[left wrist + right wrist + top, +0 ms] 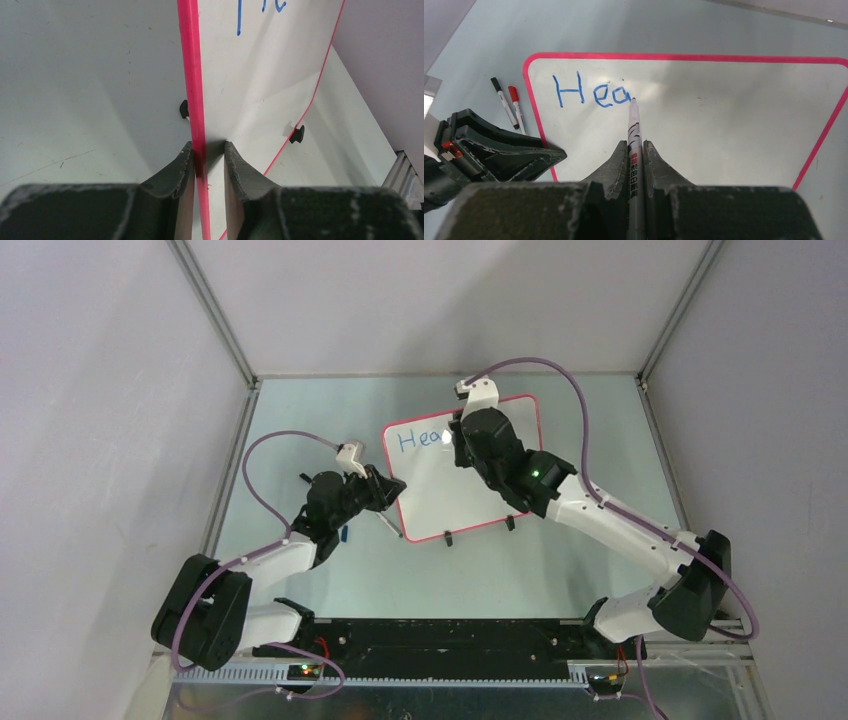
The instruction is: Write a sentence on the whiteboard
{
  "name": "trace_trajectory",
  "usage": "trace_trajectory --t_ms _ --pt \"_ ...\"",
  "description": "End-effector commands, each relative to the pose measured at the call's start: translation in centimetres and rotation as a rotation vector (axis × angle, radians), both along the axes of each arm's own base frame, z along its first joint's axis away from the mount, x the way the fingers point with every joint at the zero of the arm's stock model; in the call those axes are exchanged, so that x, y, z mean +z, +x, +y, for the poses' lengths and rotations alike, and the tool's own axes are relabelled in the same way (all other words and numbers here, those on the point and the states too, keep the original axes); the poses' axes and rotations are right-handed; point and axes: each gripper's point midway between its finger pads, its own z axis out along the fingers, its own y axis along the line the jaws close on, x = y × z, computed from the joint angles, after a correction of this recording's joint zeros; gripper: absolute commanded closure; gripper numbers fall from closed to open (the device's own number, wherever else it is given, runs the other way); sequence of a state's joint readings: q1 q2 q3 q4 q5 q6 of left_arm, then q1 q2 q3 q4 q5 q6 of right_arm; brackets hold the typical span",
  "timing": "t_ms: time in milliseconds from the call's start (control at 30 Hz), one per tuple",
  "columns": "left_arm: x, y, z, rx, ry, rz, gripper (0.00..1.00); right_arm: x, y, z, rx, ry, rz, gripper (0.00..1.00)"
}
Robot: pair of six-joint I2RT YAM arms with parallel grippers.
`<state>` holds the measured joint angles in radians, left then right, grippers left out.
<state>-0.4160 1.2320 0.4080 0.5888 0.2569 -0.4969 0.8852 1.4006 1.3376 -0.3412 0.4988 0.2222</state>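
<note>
Looking down on the whiteboard (460,490) sitting around the middle of the table (590,430), turned a little askew, thin red frame all round and two small black feet (448,537) showing along the near edge (not possible to tell whether lying quite flat or being raised a little on the left). Gripping that board at its left edge with the left gripper (207,150), jaws closing on the frame with one finger on each face, the red strip running straight up between them in the left wrist view. Clenching the right gripper (636,150) tight on a slim white marker (634,125), the barrel lying along the slit between the fingers and sticking out forward. Holding the marker's tip down at the white surface just right of the last letter, actual contact being hard to confirm. Reading only the start of the sentence (591,92): "Hea" in blue, sitting in the board's upper left corner, just inside the frame. Reaching over the board's far right part with the right arm, and coming in from the left with the other. Spotting two more pens on the table beyond the board's left edge in the right wrist view, a black-capped marker (504,102) and a red-capped marker (517,109), lying side by side and nearly parallel, near the frame but not touching it
</note>
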Motion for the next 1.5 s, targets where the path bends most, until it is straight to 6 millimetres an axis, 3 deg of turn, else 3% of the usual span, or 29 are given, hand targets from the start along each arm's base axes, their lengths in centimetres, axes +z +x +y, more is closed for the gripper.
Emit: trace_trajectory --t_ms 0,300,733,1467 --pt "0.9 1.0 0.5 0.029 0.053 -0.053 0.81 1.6 0.5 0.6 -0.006 0.033 0.012 1.0" --pt "0.9 0.9 0.5 0.029 0.053 -0.053 0.81 0.8 0.8 1.7 0.019 0.013 0.051 1.0" --pt "0.9 0.9 0.4 0.027 0.053 -0.052 0.81 -0.7 2.3 1.9 -0.016 -0.012 0.081 1.0" --pt "1.0 0.9 0.4 0.028 0.055 -0.054 0.81 -1.4 3.8 1.9 -0.047 -0.019 0.091 1.0"
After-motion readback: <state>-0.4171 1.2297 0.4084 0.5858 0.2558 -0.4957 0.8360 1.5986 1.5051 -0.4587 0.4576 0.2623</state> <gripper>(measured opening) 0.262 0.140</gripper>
